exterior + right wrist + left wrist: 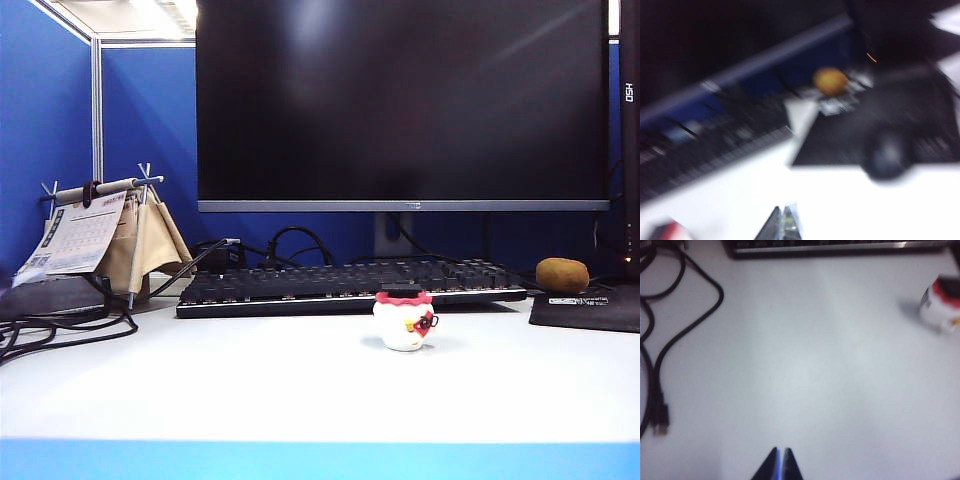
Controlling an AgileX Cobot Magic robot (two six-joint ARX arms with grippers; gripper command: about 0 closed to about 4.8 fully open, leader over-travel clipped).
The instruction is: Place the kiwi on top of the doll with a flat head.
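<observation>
Bare white surface [250,380] spreads wide before the keyboard [350,285], cables [670,335] crowding one side. Left gripper [780,460] hovers over it, fingers pressed together, the doll with a flat head [940,305] well apart. Right gripper [782,222] also shows fingers together and empty; the kiwi [830,81] sits far beyond on the dark mat [590,305], near the monitor [400,100].

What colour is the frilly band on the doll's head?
Red, seen best in the exterior view on the doll.
</observation>
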